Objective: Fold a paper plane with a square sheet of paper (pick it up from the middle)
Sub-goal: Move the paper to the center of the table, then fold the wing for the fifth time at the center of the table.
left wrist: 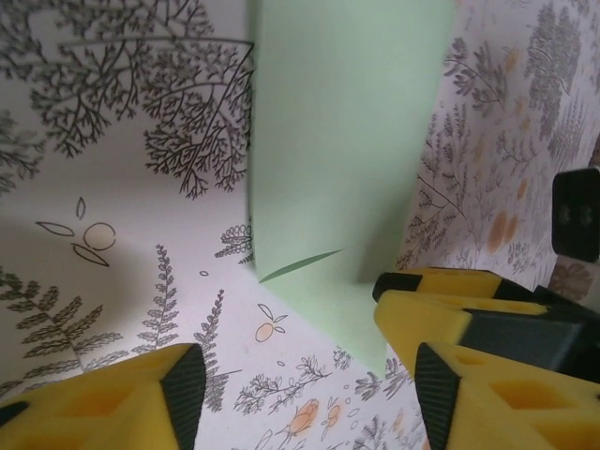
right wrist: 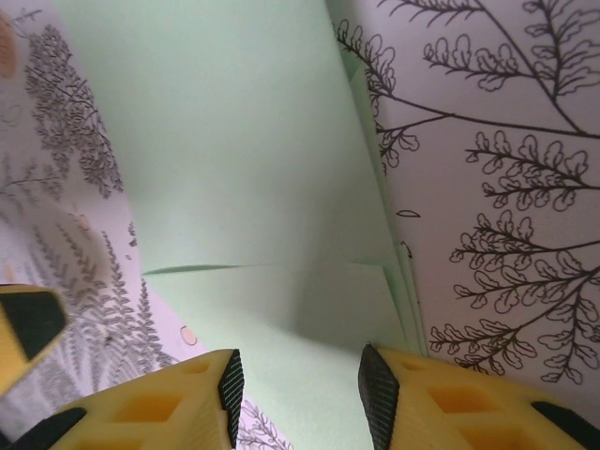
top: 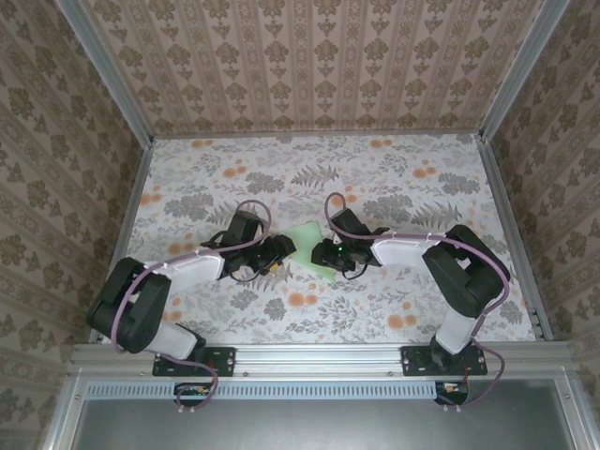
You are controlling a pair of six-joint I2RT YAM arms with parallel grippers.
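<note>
Square sheet of paper (top: 305, 239) between left gripper (left wrist: 292, 354), right gripper (right wrist: 295, 384).

clear: far table (top: 394, 169) | blocked: centre; left tool (top: 284, 249), right tool (top: 324, 253) flank paper (top: 305, 234)

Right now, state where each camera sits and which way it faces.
Top external: above and behind the arm bases, looking down on the floral table; both arms show, left hand and right hand close together at the green paper.
Left wrist: on the left arm, facing the paper's corner past its own yellow fingers.
Right wrist: on the right arm, facing the folded paper past its own yellow fingers.
Shared: both wrist views see the same paper on the table.
</note>
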